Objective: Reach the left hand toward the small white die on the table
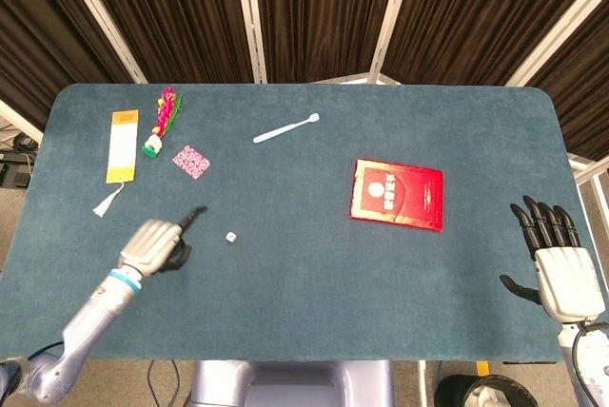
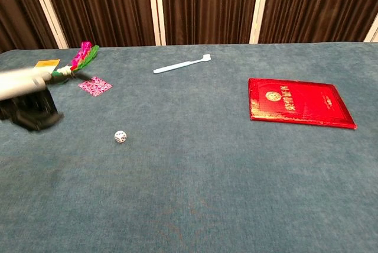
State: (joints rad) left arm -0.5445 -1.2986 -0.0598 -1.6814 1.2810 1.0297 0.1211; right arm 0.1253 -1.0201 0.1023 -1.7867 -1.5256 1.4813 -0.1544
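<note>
Count on the teal table: one small white die, one white toothbrush, one red booklet, one pink patterned square, one yellow-and-white bookmark with a tassel, one pink-and-green feathered toy. Two robot hands.

Die lies flat on the cloth, left of table centre, near the front half; the booklet is well apart at its 3 o'clock, the toothbrush far off at about 1 o'clock, the pink square at about 11 o'clock.

Left hand sits at the die's 9 o'clock in the head view, near but apart, nothing touching. One finger points out toward 1 o'clock; the others curl under the palm, holding nothing. Chest view shows this hand blurred at the left edge, at the die's 10 o'clock.

Right hand is off the table's right front corner, fingers straight and spread, empty.
</note>
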